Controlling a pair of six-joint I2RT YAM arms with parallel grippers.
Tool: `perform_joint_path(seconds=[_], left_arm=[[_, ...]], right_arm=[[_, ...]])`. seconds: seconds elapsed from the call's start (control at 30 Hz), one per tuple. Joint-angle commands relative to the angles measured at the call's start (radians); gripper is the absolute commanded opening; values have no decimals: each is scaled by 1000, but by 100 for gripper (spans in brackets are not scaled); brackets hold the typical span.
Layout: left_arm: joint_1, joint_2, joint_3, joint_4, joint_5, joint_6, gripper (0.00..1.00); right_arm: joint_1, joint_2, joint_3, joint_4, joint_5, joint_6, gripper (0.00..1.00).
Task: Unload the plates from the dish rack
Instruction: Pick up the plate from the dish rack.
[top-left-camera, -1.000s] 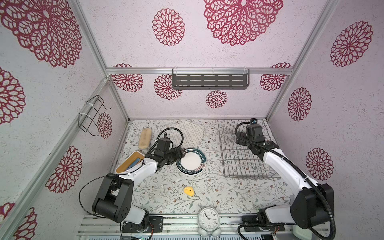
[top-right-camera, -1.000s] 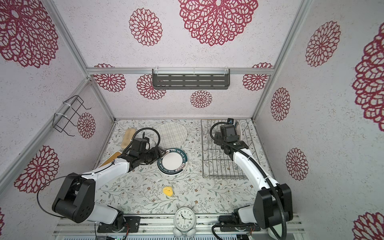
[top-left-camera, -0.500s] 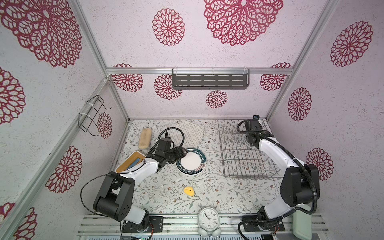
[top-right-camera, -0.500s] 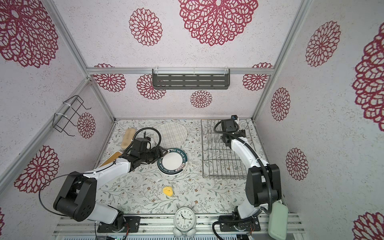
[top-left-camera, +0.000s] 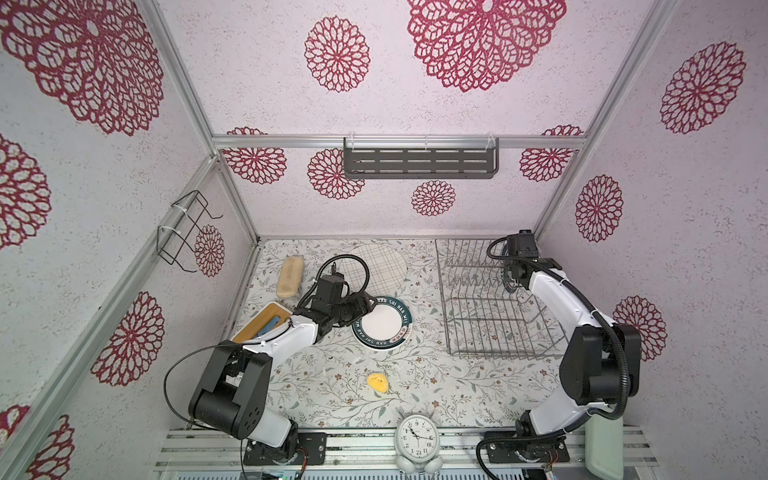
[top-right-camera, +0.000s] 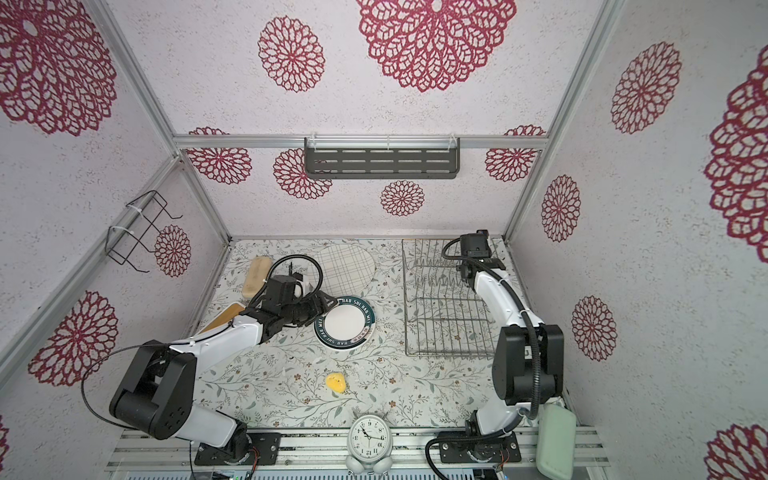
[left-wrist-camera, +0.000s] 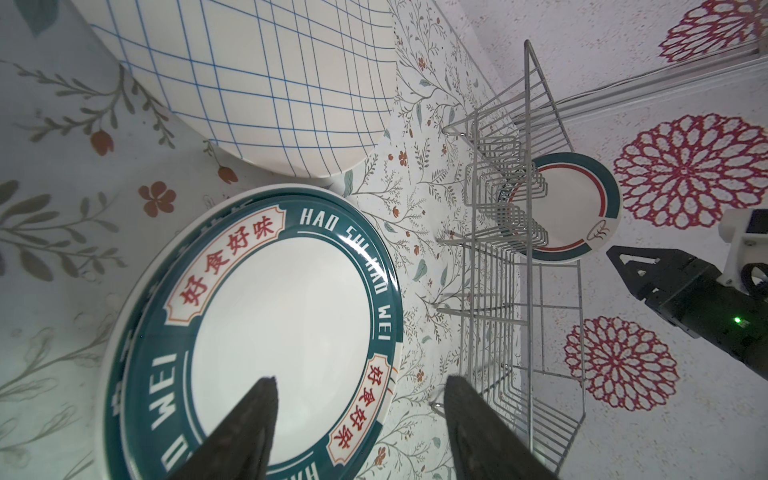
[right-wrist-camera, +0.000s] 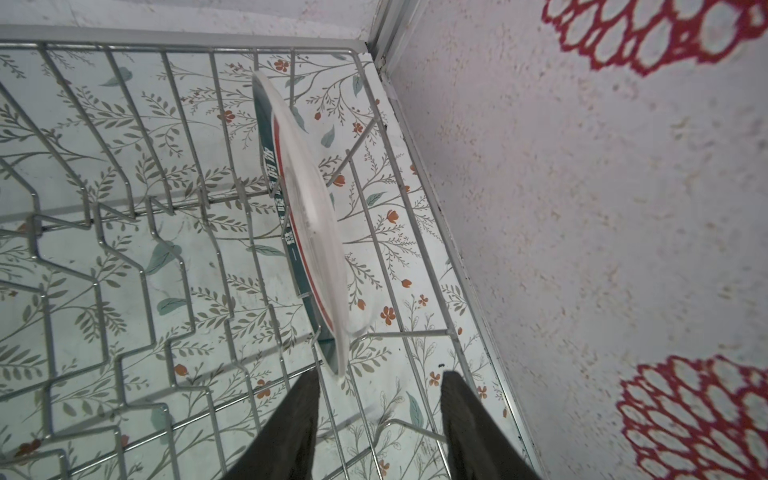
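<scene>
Three plates lie flat on the table: a cream grid-lined one and a stack of two white ones with teal lettered rims. My left gripper is open at the stack's rim, one finger over its white centre, one over the table. A fourth teal-and-red rimmed plate stands upright in the far right corner of the dish rack. My right gripper hangs over it, open, the plate's edge at its fingertips. In both top views the arm mostly hides this plate.
The rack's right side runs close along the right wall. A beige block and a wooden tray lie at the left, a yellow piece and a white clock in front. A grey shelf hangs on the back wall.
My right arm has swung from the rack's middle to its far right corner, and its jaws have narrowed. The left arm has barely moved.
</scene>
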Motion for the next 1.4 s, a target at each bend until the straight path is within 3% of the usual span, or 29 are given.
perform_joint_path(seconds=[0.0,0.33,1.37], left_arm=[[-5,-7,-9,20,8,6,68],[-5,-29,-10,5,0,7,68],[-7,-80,-24,-23,-14,13,68]], right_arm=[[-19,14,38,-11,-36,-2,47],[-47,63,60,9,-47,3,27],[-50,96,84,-15,-98,-9,9]])
